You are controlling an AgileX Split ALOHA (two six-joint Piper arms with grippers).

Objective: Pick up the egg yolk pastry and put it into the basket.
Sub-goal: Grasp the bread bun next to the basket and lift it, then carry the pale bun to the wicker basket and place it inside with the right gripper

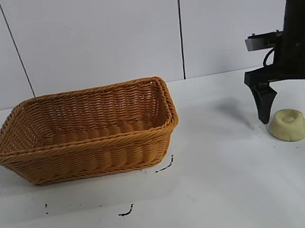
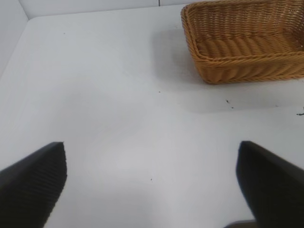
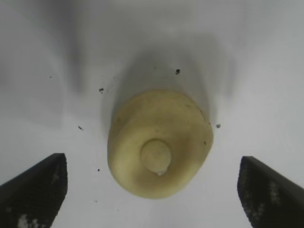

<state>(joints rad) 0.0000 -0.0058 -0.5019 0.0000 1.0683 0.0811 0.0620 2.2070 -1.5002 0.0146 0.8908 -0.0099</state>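
The egg yolk pastry [image 1: 288, 124], a small pale yellow puck with a dimple on top, lies on the white table at the right. It fills the middle of the right wrist view [image 3: 160, 142]. My right gripper [image 1: 294, 110] is open and hangs just above and behind the pastry, one finger on each side, not touching it. The orange-tan wicker basket [image 1: 85, 134] stands at the left of the table, and nothing shows inside it. It also shows in the left wrist view [image 2: 247, 42]. My left gripper [image 2: 152, 190] is open over bare table, out of the exterior view.
Small black marks [image 1: 164, 167] dot the white table in front of the basket. A white panelled wall stands behind the table. Bare table lies between the basket and the pastry.
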